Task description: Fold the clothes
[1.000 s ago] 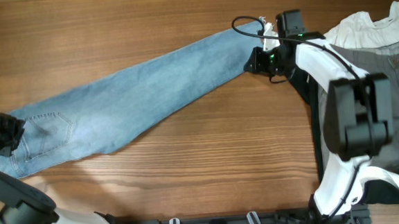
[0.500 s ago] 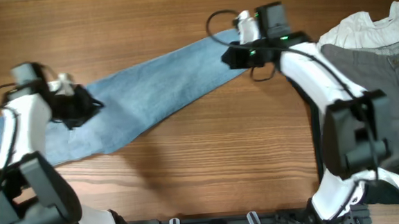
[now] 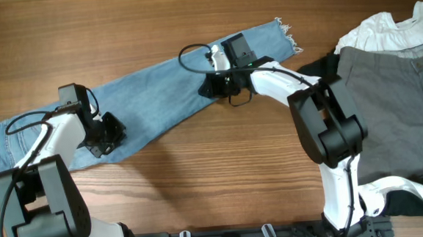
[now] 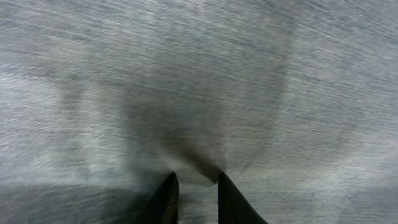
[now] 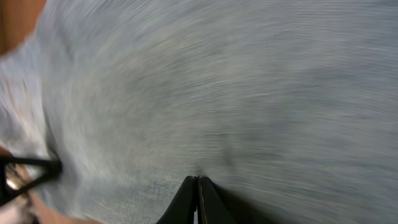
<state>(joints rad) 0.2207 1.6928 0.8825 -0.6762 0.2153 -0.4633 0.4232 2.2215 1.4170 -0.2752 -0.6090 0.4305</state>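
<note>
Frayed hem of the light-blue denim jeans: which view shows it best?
Overhead: the frayed hem of the light-blue denim jeans shows whole against the wooden table. Both wrist views show only blurred denim, no fringe visible.

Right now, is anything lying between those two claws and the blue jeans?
Nothing visible does. The left gripper is part open just over the jeans, and the right gripper sits shut right over the denim.

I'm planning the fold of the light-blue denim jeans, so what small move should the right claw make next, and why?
Probably open the right claw and shift it toward the frayed hem. It sits shut on the middle of the light-blue denim jeans leg, while the hem lies untouched on the wooden table and the left claw hovers part open over denim near the thigh end.
</note>
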